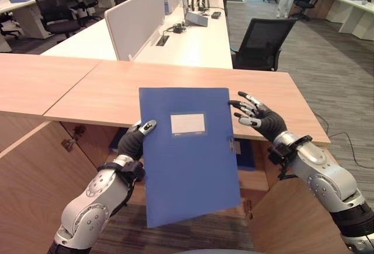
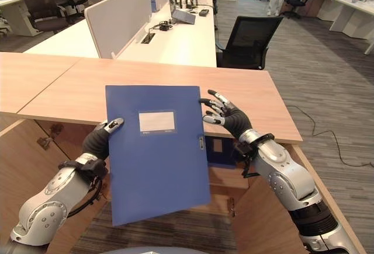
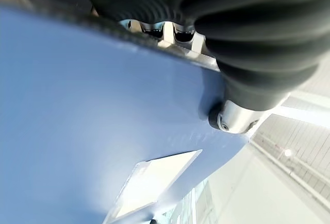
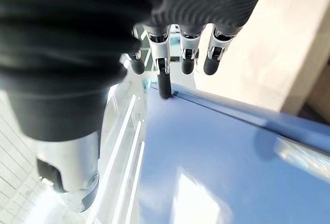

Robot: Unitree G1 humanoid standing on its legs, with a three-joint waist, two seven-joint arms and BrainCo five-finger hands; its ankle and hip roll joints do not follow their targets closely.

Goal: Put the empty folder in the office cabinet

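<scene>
Flat blue rectangular plastic folder [image 1: 187, 155] held centre, above wooden cabinet top [image 1: 87, 90]. Left hand [image 1: 135, 140] pinching its nine o'clock edge; right hand [image 1: 257, 117], fingers straight, at two o'clock.

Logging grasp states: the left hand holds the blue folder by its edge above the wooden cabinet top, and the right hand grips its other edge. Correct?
Not quite. The right hand is open beside the blue folder, as the left eye view shows; the left hand does hold it.
</scene>
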